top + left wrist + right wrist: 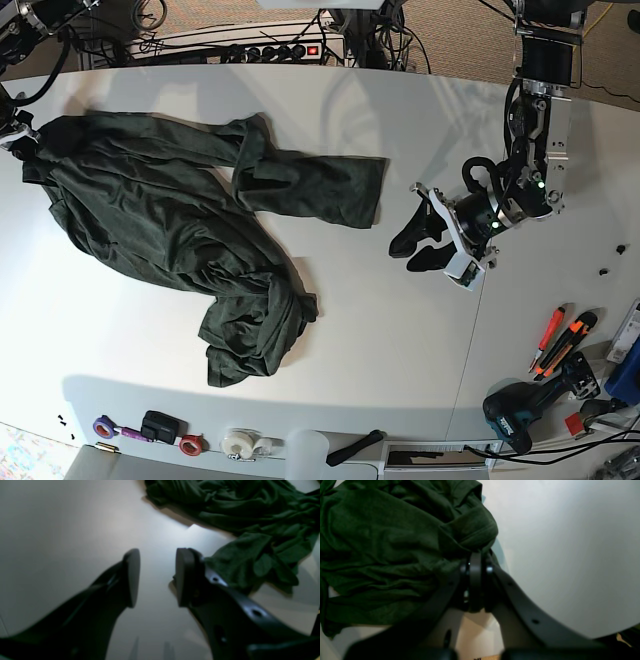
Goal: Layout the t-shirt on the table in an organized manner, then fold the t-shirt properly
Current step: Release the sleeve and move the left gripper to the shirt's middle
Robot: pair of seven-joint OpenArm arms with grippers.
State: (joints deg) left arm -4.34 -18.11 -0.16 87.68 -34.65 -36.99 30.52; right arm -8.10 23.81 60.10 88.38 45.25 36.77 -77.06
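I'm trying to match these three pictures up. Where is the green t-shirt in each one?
Left wrist: t-shirt crumpled at upper right, beyond the open left gripper.
Right wrist: t-shirt fills the left half; the right gripper is shut on its edge.
Base: t-shirt spread across the left half.
Shared landmark: the white table.

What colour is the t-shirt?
Plain dark green t-shirt, no print; clearest in the base view.

The t-shirt [170, 230] lies crumpled across the left half of the table [380, 340]. The left gripper [418, 243] hovers right of it, jaws apart, empty. Tape rolls [240, 443] line the near edge.
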